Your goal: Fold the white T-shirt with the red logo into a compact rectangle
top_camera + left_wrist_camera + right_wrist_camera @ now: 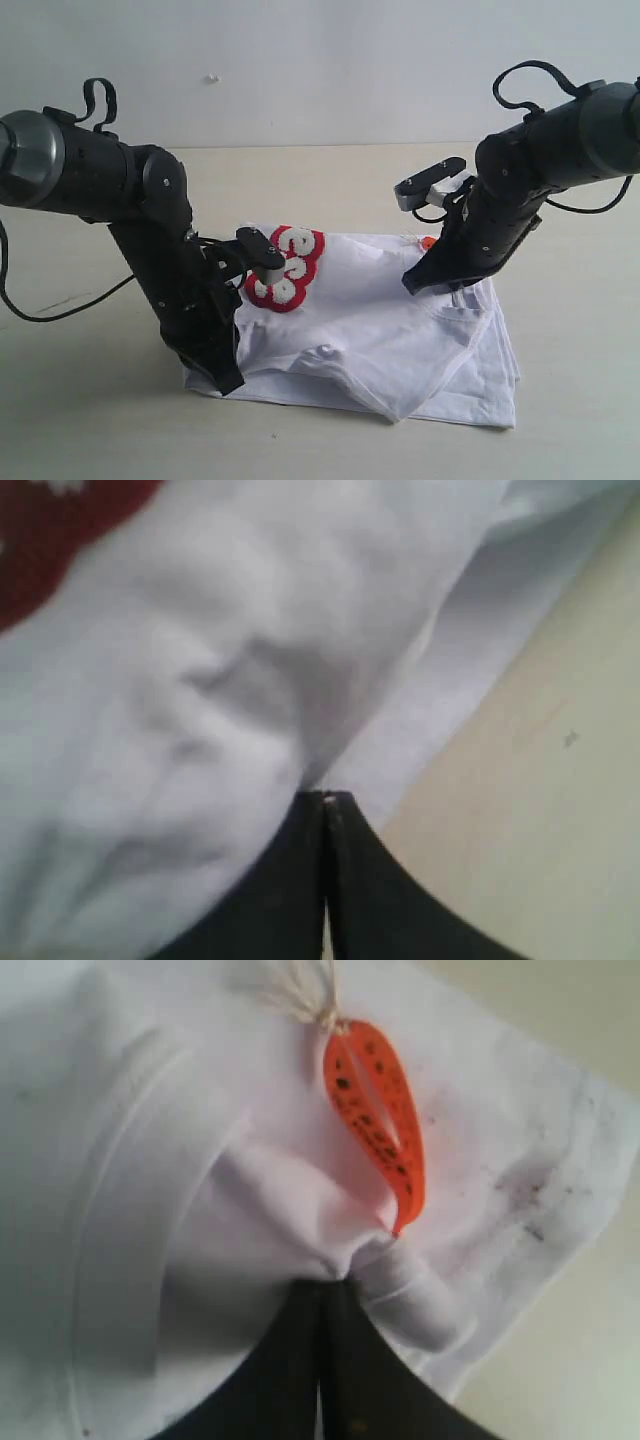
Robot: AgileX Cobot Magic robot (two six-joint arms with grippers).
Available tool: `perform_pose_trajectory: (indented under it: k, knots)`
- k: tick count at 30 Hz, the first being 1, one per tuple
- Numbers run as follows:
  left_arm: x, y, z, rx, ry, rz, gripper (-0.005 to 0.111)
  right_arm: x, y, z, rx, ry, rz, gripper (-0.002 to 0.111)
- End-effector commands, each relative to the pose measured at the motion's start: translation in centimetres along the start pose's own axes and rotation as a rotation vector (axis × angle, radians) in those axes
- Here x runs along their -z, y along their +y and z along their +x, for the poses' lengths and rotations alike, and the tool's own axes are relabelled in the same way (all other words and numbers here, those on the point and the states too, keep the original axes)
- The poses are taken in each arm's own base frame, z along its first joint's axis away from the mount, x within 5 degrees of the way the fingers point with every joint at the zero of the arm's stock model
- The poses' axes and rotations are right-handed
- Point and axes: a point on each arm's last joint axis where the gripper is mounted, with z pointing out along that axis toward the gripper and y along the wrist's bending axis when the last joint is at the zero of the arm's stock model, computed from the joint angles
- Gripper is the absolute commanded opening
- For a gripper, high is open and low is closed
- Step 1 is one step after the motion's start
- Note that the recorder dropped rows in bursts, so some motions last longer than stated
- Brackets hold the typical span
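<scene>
White T-shirt (380,320) bunched, red logo (298,262) half hidden (letters unreadable)

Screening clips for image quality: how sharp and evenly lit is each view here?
Exterior view: soft even light, faint shadows beside the white T-shirt, no glare. Left wrist view: badly out of focus, folds smeared, the red logo only a dark red blur, left gripper soft-edged. Right wrist view: sharper; the orange tag and collar ribbing read clearly, right gripper a featureless black.

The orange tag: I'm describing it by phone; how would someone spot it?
Find the white T-shirt on the tan table. Beside the right gripper pinching its cloth sits a small orange tag on pale thread, the only orange thing there.
</scene>
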Motion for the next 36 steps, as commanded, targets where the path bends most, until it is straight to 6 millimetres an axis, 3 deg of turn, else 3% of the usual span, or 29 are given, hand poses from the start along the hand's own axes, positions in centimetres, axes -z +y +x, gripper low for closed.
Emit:
perform_pose_trajectory:
  k: [1,9,15,20,24,29,36]
  knots:
    - [1.6,-0.1,0.5,-0.009,0.015,-0.009,0.0,-1.3,-0.1,-1.1,-0.001,-0.06,0.004,0.0]
    - [6.9,1.3,0.9,0.071,-0.181,-0.118,0.0,-3.2,0.4,-2.7,-0.064,-0.045,-0.042,0.0]
    - [7.0,1.9,0.0,0.089,-0.309,-0.115,0.0,-2.8,3.1,-2.9,0.022,-0.054,-0.144,0.0]
    - [6.7,2.0,0.3,0.069,-0.281,-0.116,0.0,-2.4,5.5,-3.9,0.056,-0.094,-0.205,0.0]
    - [7.5,2.3,0.8,0.088,-0.274,-0.136,0.0,-1.7,6.2,-4.7,0.068,-0.088,-0.226,0.0]
    - [8.1,2.9,1.2,0.132,-0.295,-0.154,0.0,0.7,5.6,-5.6,0.06,-0.124,-0.229,0.0]
    - [9.7,3.4,1.2,0.18,-0.359,-0.249,0.0,6.5,4.6,-6.3,0.013,-0.335,-0.193,0.0]
